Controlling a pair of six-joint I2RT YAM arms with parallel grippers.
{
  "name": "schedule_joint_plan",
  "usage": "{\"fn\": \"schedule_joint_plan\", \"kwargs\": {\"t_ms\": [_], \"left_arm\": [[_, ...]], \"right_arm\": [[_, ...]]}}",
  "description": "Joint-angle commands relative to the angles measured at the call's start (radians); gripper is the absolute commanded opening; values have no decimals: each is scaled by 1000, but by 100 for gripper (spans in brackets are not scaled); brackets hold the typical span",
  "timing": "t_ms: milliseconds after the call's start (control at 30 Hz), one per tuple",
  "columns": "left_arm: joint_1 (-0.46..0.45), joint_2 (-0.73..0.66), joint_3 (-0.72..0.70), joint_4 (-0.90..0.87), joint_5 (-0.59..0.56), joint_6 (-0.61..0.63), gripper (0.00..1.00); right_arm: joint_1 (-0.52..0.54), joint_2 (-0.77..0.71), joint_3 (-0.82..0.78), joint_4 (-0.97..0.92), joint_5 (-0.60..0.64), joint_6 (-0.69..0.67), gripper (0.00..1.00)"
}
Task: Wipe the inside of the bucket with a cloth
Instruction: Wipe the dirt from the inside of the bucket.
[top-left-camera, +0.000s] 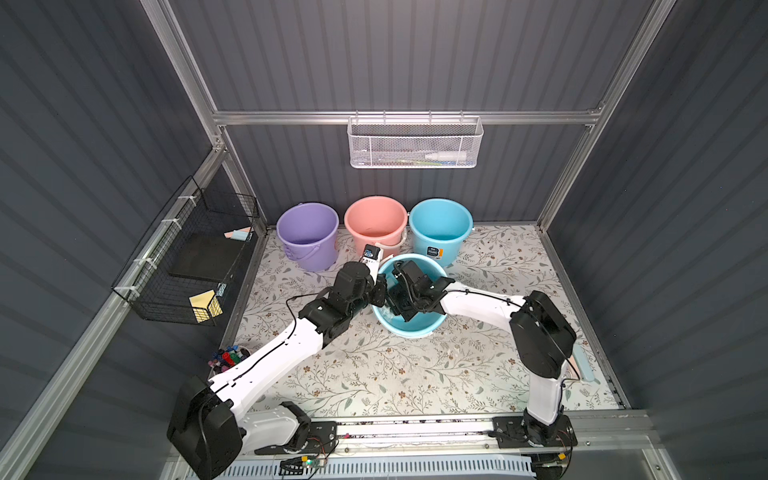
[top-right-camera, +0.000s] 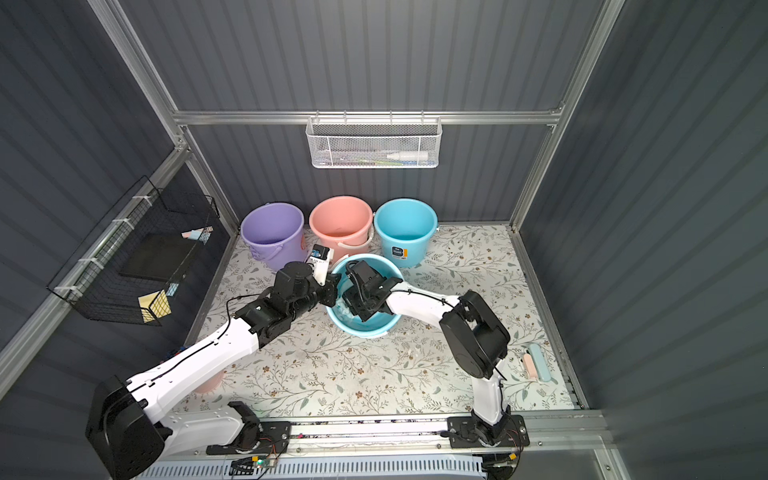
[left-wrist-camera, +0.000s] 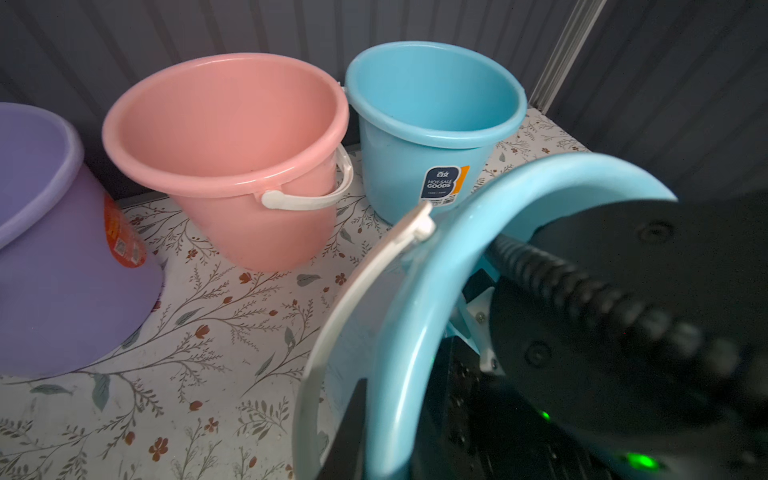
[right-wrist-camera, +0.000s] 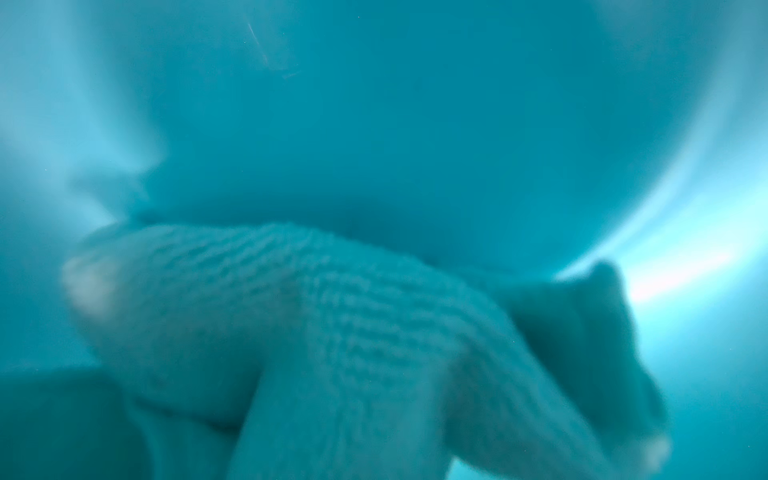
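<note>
Table: the floral-patterned surface (top-left-camera: 374, 374) spreads out on every side of the bucket (top-left-camera: 417, 328), which stands on it with its mouth upward in both top views (top-right-camera: 365, 326).
Left arm: it (top-left-camera: 282, 353) reaches in from the robot's left of the bucket and ends at the rim on that side.
Right arm: it (top-left-camera: 478, 305) comes from the robot's right of the bucket, crosses over the rim and dips its wrist inside.
Black wire basket: it (top-left-camera: 187, 257) hangs on the side wall, well apart from the bucket on the robot's left.
White mesh basket: it (top-left-camera: 415, 141) is hooked on the back wall, high behind the bucket.
Bucket interior: the light blue inner wall (right-wrist-camera: 415, 124) fills the right wrist view.
Back row: the purple bucket (top-left-camera: 307, 237), pink bucket (top-left-camera: 375, 224) and labelled blue bucket (top-left-camera: 440, 228) stand side by side behind the bucket; the last two are nearest its far rim.
Left gripper: it (top-left-camera: 382, 290) is clamped on the bucket's rim (left-wrist-camera: 415, 332) with only a narrow gap between the jaws; dark gripper parts show on either side of the rim.
Right gripper: it (top-left-camera: 398, 308) sits deep inside the bucket, jaws nearly closed and pinching the cloth (right-wrist-camera: 332, 332).
Cloth: pale, waffle-textured and bunched, it lies inside the bucket against the blue inner surface; a pale bit (top-left-camera: 385, 312) shows by the wall on the robot's left.
Handle: the whitish bail (left-wrist-camera: 345, 316) hangs outside the bucket's rim, on the purple bucket's side.
</note>
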Motion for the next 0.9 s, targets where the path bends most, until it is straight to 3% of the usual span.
{"fn": "schedule_joint_plan", "kwargs": {"t_ms": [0, 200, 367, 600, 867], "left_arm": [[-18, -18, 15, -39, 64, 34, 0], [-17, -11, 18, -44, 57, 32, 0], [-18, -12, 18, -45, 57, 32, 0], [-18, -13, 19, -44, 63, 34, 0], [-18, -14, 19, -46, 70, 34, 0]], "right_arm": [[8, -90, -10, -135, 85, -38, 0], [21, -242, -50, -235, 150, -122, 0], [29, -358, -104, -192, 216, -383, 0], [33, -508, -199, -105, 229, -1004, 0], [33, -711, -325, -34, 267, -1822, 0]]}}
